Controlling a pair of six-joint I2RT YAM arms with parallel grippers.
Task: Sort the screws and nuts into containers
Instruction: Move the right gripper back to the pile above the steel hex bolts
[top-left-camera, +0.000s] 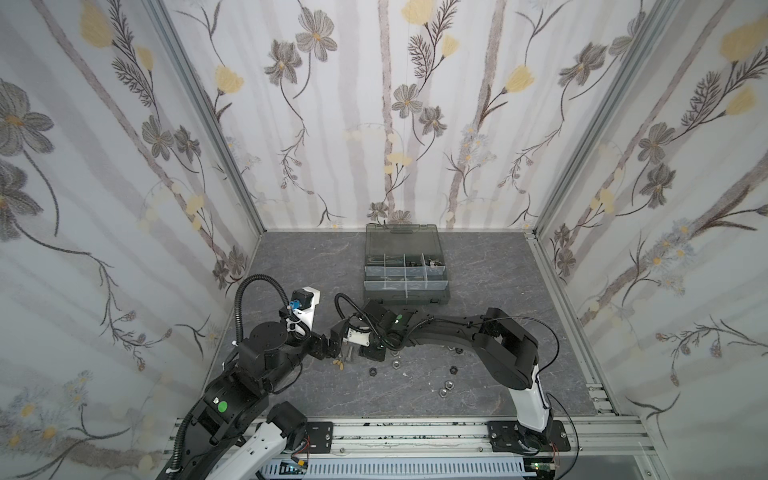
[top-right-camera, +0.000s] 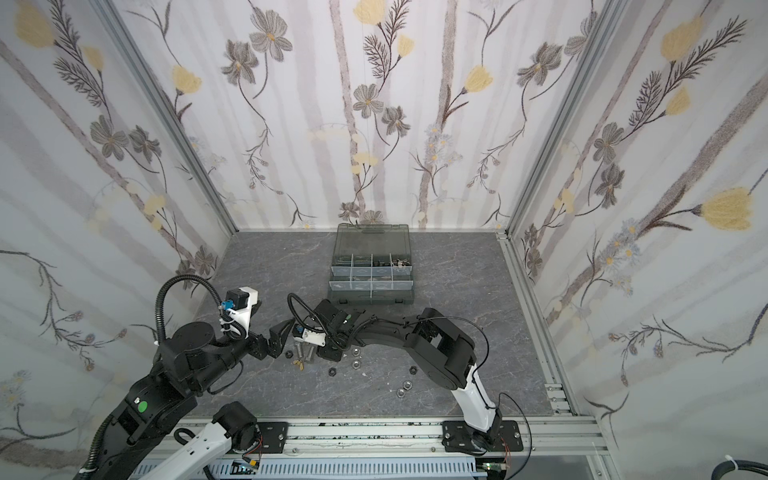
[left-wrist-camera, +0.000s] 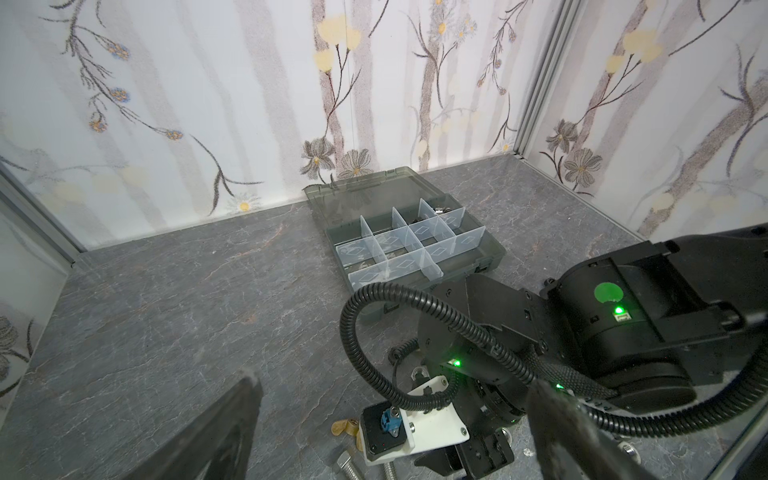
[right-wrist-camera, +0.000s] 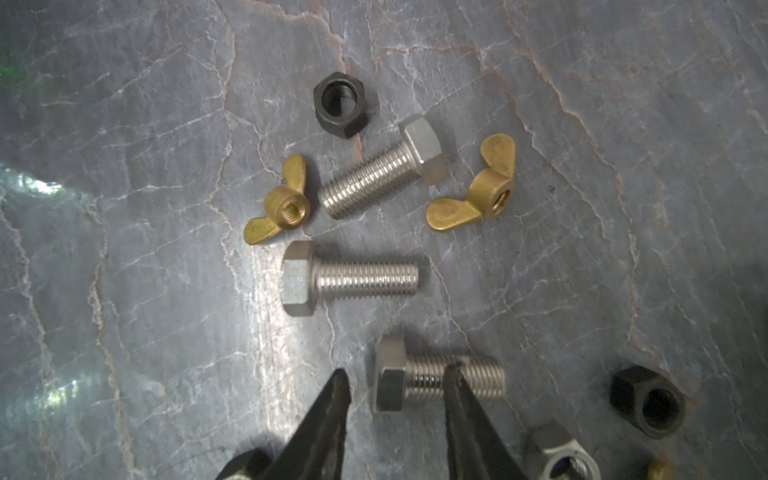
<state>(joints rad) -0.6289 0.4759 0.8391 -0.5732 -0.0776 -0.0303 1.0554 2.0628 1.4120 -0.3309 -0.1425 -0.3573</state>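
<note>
The right tool (right-wrist-camera: 398, 376) is seen open, low over the counter (right-wrist-camera: 124, 249). One fingertip is placed beside the head of a silver screw (right-wrist-camera: 484, 376) and the other over its thread. Nothing is gripped. Two further silver screws (right-wrist-camera: 357, 276), two brass wing nuts (right-wrist-camera: 482, 187) and a black nut (right-wrist-camera: 340, 108) are scattered just beyond. The left tool (left-wrist-camera: 394, 381) is spread wide and empty. The organiser case (top-left-camera: 405, 296) is set open near the back wall, well apart.

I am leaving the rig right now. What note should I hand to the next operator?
Left claw: open, empty.
Right claw: open, low astride a silver bolt, not gripping it.
Case: lid open, at the back of the table.
Done: a few parts lie in the case's far row.
Left: bolts, wing nuts and hex nuts loose on the table in front of the case.
</note>
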